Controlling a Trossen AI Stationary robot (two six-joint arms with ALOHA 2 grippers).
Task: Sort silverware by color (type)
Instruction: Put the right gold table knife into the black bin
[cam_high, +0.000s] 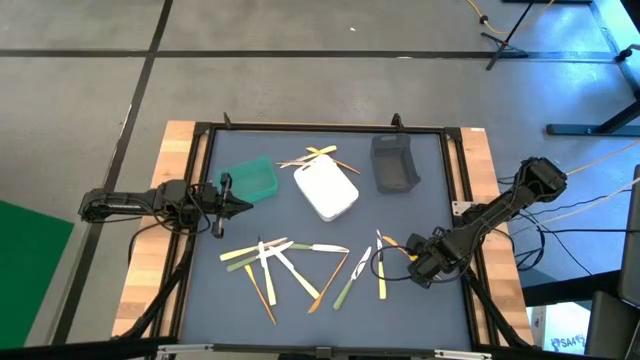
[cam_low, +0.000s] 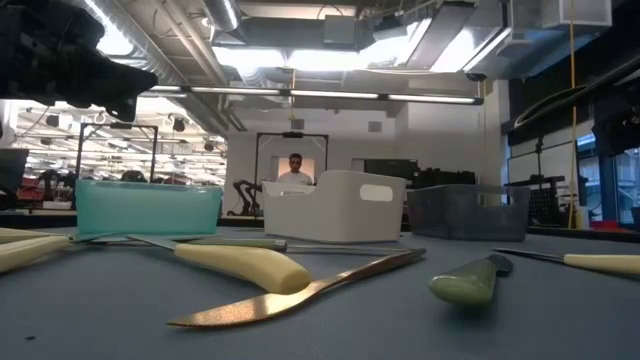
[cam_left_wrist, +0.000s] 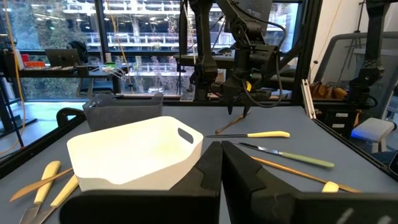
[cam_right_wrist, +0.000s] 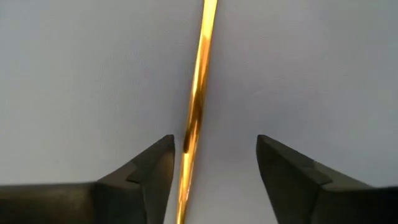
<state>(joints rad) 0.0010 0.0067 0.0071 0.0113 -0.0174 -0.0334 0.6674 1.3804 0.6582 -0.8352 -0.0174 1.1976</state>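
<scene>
- Risk, slip: right tool is down at the surface near its right edge, jaws open and astride a thin orange-brown utensil. The shaft lies close to one finger, not centred; a closing squeeze could push it sideways or flick it away.
- Risk, scrape: a flat, thin piece on the mat gives little to catch; fingertips may drag on the surface.
- Left tool: closed, empty, beside the green bin, facing the white bin.
- Silverware: most lies loose at the front of the surface; a few pieces sit behind the white bin.
- Hidden: both ends of the straddled utensil are cut off, so its type is unclear; the bins' contents cannot be made out.
</scene>
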